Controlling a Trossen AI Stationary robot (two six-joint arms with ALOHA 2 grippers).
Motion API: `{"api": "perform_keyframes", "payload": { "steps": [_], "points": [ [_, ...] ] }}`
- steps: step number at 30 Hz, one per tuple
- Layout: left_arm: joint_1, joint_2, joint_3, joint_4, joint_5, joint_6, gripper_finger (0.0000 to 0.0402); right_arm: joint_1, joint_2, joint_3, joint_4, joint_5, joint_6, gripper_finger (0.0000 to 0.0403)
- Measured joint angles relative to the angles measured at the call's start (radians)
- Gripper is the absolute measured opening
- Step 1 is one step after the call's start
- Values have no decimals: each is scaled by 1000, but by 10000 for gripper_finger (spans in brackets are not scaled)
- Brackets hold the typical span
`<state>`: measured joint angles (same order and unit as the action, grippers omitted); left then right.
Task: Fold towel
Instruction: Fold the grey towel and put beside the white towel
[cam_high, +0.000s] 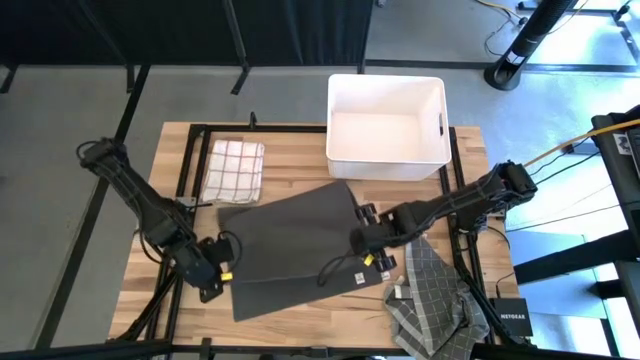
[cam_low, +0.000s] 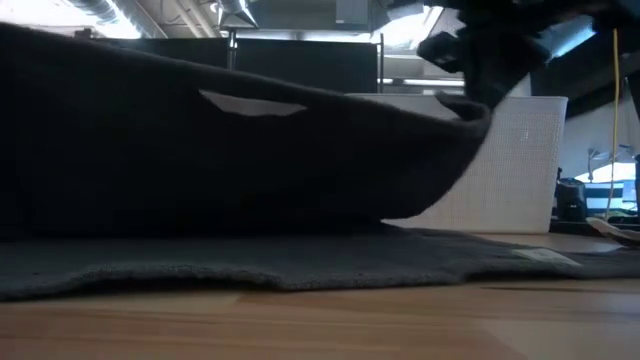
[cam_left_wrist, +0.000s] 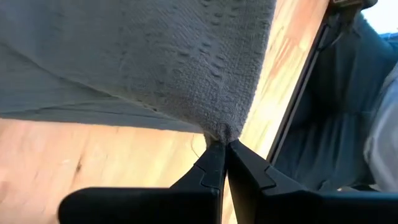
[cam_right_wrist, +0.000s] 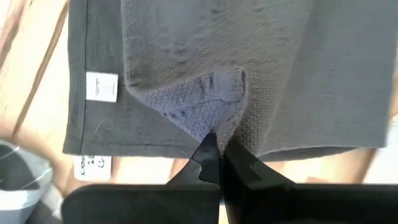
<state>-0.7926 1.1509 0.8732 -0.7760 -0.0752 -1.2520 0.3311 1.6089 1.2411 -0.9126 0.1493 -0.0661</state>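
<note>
A dark grey towel (cam_high: 295, 245) lies in the middle of the wooden table, its far half carried over its near half. The near half (cam_low: 300, 262) lies flat on the wood, with a white label (cam_right_wrist: 101, 86) near one edge. My left gripper (cam_high: 222, 272) is shut on the raised layer's left corner. My right gripper (cam_high: 368, 258) is shut on its right corner. In the low view the raised layer (cam_low: 220, 150) hangs above the flat one. My left gripper pinches the raised layer's left corner (cam_left_wrist: 219, 129) between its two fingertips, which slant down at it. The cloth bunches at the tips and spreads away from them, clear of the wood there. My right gripper pinches the raised layer's right corner (cam_right_wrist: 216, 124) at its fingertips, pointing steeply down. The corner is puckered into a small fold above the flat layer (cam_right_wrist: 155, 134) and held clear of it.
A white plastic bin (cam_high: 385, 125) stands at the table's far edge. A folded white towel with red checks (cam_high: 233, 170) lies at the far left. A crumpled grey checked cloth (cam_high: 430, 300) lies at the near right corner. Black frame rails (cam_high: 190, 160) run along the table's sides.
</note>
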Motion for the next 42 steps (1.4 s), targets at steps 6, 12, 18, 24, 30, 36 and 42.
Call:
{"api": "perform_keyframes", "payload": {
  "steps": [6, 12, 18, 24, 30, 36, 42],
  "points": [
    [-2, 129, 0, 92, -1, 17, 5, 54, 0, -114, 51, 6, 97, 1],
    [-1, 209, 0, 201, 177, 33, 5, 104, -1, -143, 32, -9, 171, 1],
    [13, 141, 26, 184, 219, 24, 5, 118, -3, -36, -30, -20, 199, 1],
    [-6, 96, 44, 174, 125, 35, 5, 143, -5, -8, -39, -20, 220, 1],
    [-13, 150, -17, 188, 115, 9, 5, 142, -5, -108, 16, -67, 290, 1],
    [-10, 182, -42, 199, 135, 9, 5, 141, -5, -155, 63, -172, 401, 16],
    [13, 183, -49, 194, 133, 56, 9, 140, -5, -159, 53, -166, 436, 59]
  ]
}}
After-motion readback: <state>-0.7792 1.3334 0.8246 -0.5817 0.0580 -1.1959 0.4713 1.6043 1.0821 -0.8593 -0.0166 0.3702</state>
